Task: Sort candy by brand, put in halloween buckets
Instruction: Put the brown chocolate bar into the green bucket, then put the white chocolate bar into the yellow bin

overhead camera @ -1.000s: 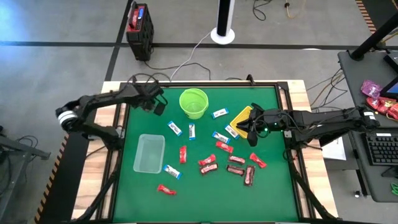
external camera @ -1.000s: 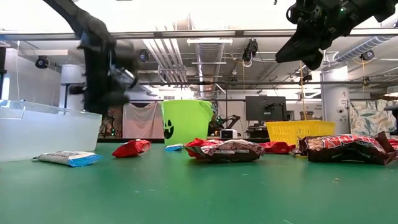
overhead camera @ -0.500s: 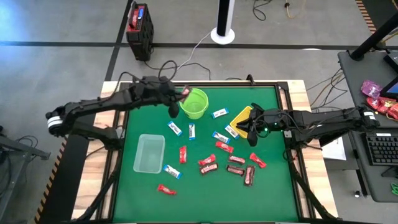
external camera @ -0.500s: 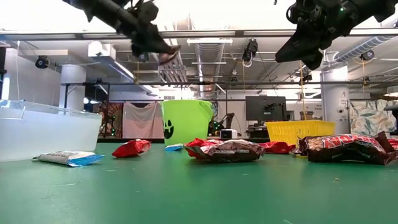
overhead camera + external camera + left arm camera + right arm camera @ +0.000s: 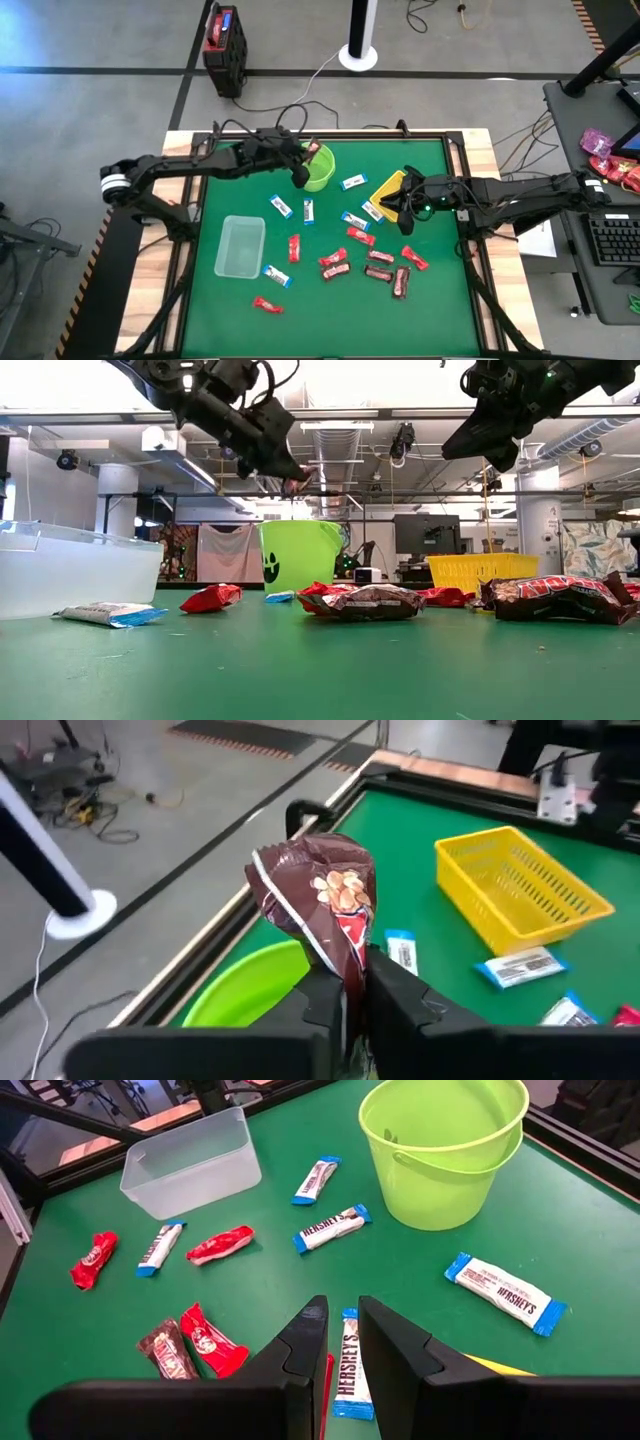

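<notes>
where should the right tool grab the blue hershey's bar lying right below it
Come straight down on the Hershey's bar and pinch across its narrow middle. It lies flat on the mat with its long axis running away from the right tool, and the red bar beside it lies clear of it.

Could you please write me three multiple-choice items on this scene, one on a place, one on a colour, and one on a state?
1. Where is the left hand?
A. over the green bucket's rim
B. over the clear tub
C. beside the yellow tray

2. What colour is the wrapper that the left hand holds?
A. blue and white
B. bright red
C. dark brown

3. What is the state of the clear tub?
A. full of candy
B. holding no candy
C. tipped on its side

Key: 1 A, the high view shows it at the green bucket. 2 C, the left wrist view shows a brown candy bar pinched between the fingers. 3 B, it stands upright with only bare bottom showing.
</notes>
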### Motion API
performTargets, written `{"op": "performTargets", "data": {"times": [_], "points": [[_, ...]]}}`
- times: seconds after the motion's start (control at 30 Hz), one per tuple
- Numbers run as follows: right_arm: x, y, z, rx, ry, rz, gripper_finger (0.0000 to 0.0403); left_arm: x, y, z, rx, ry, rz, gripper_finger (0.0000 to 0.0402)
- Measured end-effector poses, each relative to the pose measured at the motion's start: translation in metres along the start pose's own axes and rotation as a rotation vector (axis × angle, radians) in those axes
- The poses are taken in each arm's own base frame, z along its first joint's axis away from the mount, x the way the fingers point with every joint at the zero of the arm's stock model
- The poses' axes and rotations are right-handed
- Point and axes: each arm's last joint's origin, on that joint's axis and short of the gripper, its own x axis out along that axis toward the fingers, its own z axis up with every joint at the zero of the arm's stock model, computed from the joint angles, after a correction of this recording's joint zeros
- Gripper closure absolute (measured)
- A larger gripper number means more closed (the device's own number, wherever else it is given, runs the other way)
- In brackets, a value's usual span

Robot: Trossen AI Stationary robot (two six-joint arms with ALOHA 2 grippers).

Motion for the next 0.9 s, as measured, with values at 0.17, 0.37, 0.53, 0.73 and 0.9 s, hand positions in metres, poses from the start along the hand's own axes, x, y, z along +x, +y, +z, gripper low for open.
{"op": "performTargets", "data": {"times": [0.17,0.37,0.53,0.73,0.9], "points": [[0.000,0.000,0.000,0.001,0.000,0.000,0.0351,0.001,0.000,-0.001,-0.004,0.025,0.003,0.0317],[0.000,0.000,0.000,0.003,0.000,0.000,0.0351,-0.002,0.001,0.001,-0.005,0.017,0.003,0.0255],[0.000,0.000,0.000,0.019,0.000,0.000,0.0351,-0.003,0.000,0.001,-0.004,0.020,0.002,0.0232],[0.000,0.000,0.000,0.048,0.001,0.002,0.0351,-0.022,-0.014,0.009,0.014,-0.012,-0.069,0.0230],[-0.002,0.004,0.010,0.068,-0.017,0.013,0.0351,-0.051,-0.041,0.008,0.059,-0.046,-0.168,0.0232]]}}
